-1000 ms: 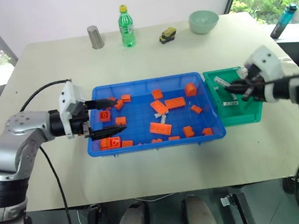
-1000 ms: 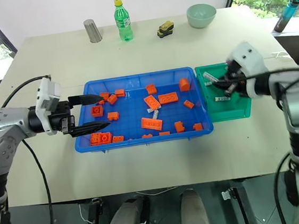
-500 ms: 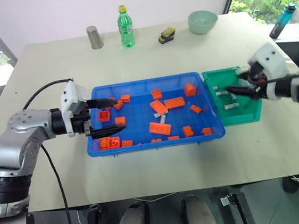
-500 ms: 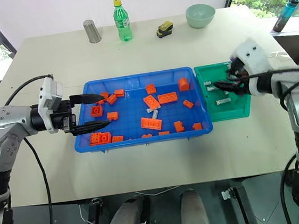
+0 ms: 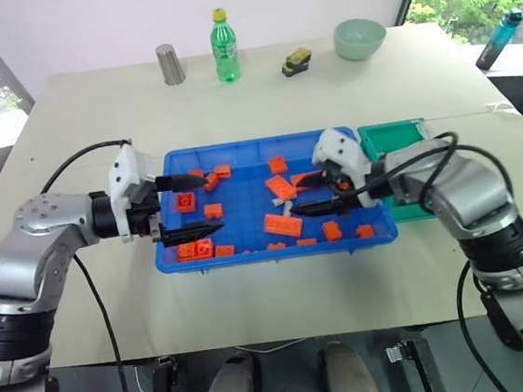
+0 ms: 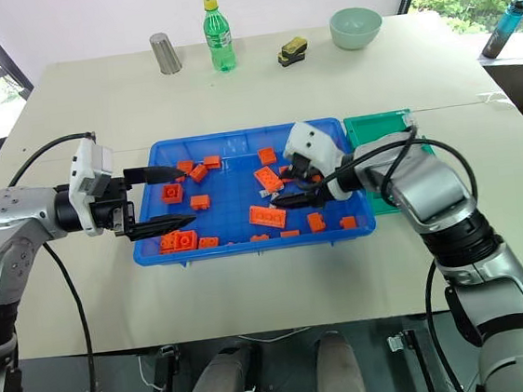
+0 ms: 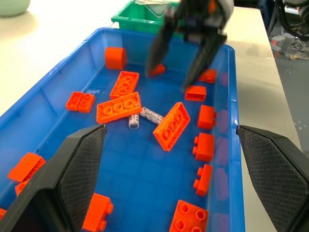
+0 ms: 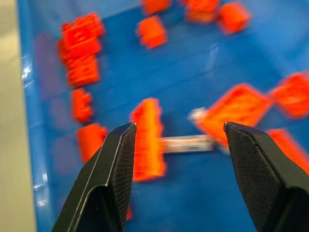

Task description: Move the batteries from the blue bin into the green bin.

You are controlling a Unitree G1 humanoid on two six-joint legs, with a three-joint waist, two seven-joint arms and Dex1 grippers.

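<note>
Right gripper spread above batteries mid-blue bin

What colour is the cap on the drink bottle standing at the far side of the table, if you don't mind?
Yellow; the bottle itself is green. It shows best in the left eye view.

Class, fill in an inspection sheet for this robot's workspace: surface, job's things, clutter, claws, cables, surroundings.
Surface: beige table.
Job's things: blue bin holds orange bricks and two batteries lying between bricks; green bin stands against its right end.
Clutter: green bottle, metal cup, pale green bowl, small yellow-black toy along the far edge.
Claws: left claw open, empty, over the blue bin's left end; right claw open, empty, over the bin near the batteries.
Cables: black cable loops along each arm.
Surroundings: windows, greenery, a blue bottle off the table.
</note>
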